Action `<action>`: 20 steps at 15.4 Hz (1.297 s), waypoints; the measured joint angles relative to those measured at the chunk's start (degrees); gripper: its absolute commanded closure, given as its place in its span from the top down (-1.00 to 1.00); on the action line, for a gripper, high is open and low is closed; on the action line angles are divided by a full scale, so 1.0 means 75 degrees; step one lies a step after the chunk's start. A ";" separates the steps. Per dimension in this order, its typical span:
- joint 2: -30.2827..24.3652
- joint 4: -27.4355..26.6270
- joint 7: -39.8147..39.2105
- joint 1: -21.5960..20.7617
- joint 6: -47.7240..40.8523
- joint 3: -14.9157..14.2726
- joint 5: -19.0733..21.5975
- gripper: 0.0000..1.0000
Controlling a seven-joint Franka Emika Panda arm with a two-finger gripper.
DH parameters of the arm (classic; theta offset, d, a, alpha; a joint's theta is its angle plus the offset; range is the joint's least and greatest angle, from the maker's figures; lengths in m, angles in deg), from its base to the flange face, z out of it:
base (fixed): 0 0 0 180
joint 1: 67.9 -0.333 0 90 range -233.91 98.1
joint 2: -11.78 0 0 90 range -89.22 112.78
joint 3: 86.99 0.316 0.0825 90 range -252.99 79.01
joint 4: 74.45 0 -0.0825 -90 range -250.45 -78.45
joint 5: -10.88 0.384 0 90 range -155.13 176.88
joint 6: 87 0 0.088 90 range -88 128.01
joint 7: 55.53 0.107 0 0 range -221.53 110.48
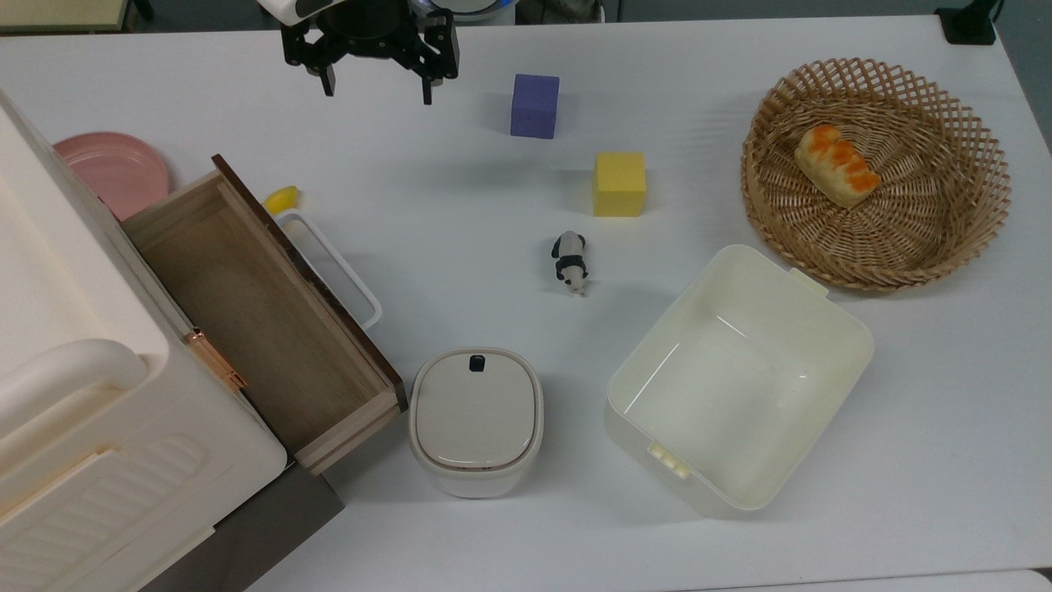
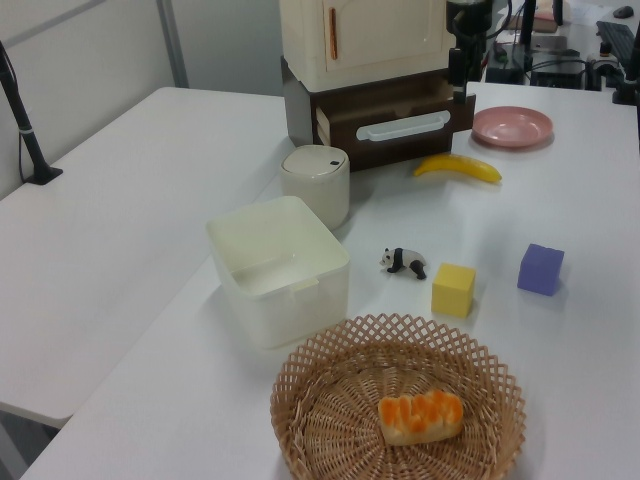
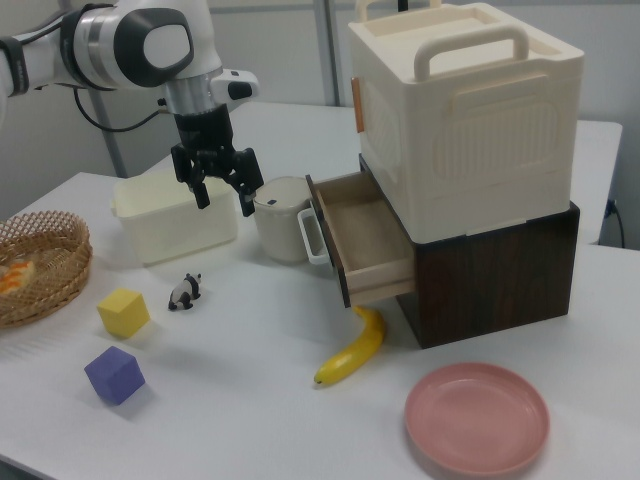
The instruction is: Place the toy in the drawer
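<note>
Banana [image 1: 282, 198] mostly hidden behind the drawer [image 1: 255, 312] front in the top view, just its yellow tip out. Pink plate [image 1: 115, 168] partly covered by the cream cabinet [image 1: 74, 395] above the drawer; cabinet cut off by the top view's left and bottom edges. Arm above the fingers [image 1: 328, 82] cut by the top edge. In the left view the arm sits partly in front of the cabinet. Basket [image 3: 40, 265] cut by the right view's left edge. Toy [image 2: 405, 262] too small for detail.
</note>
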 measured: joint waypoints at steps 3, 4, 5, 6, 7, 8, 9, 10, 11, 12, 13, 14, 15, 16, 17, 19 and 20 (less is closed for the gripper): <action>-0.0002 -0.0001 0.0000 0.0000 -0.0053 0.0000 0.0000 1.00; -0.0002 -0.0002 0.0000 0.0000 -0.0053 0.0000 0.0000 1.00; -0.0002 -0.0006 0.0000 0.0000 -0.0053 0.0000 0.0000 1.00; -0.0001 -0.0011 0.0000 0.0000 -0.0053 0.0002 0.0000 1.00; -0.0001 -0.0019 -0.0003 -0.0001 -0.0053 0.0012 0.0000 1.00; 0.0000 -0.0031 -0.0004 -0.0007 -0.0053 0.0029 0.0000 1.00; 0.0005 -0.0047 -0.0007 -0.0025 -0.0053 0.0045 0.0001 1.00; 0.0022 -0.0060 -0.0008 -0.0059 -0.0053 0.0057 0.0001 1.00; 0.0071 -0.0065 -0.0008 -0.0161 -0.0053 0.0068 0.0002 1.00; 0.0111 -0.0067 -0.0008 -0.0268 -0.0053 0.0073 0.0004 1.00; 0.0153 -0.0067 -0.0008 -0.0437 -0.0053 0.0075 0.0004 1.00; 0.0190 -0.0067 -0.0008 -0.0654 -0.0053 0.0078 0.0005 1.00; 0.0213 -0.0066 -0.0007 -0.0915 -0.0053 0.0074 0.0005 1.00; 0.0224 -0.0066 0.0001 -0.1235 -0.0053 0.0034 0.0005 1.00; 0.0226 -0.0066 0.0003 -0.1594 -0.0053 -0.0057 0.0005 1.00; 0.0235 -0.0061 0.0008 -0.2342 -0.0053 -0.0369 0.0005 1.00; 0.0253 -0.0060 0.0009 -0.2677 -0.0053 -0.0545 0.0005 1.00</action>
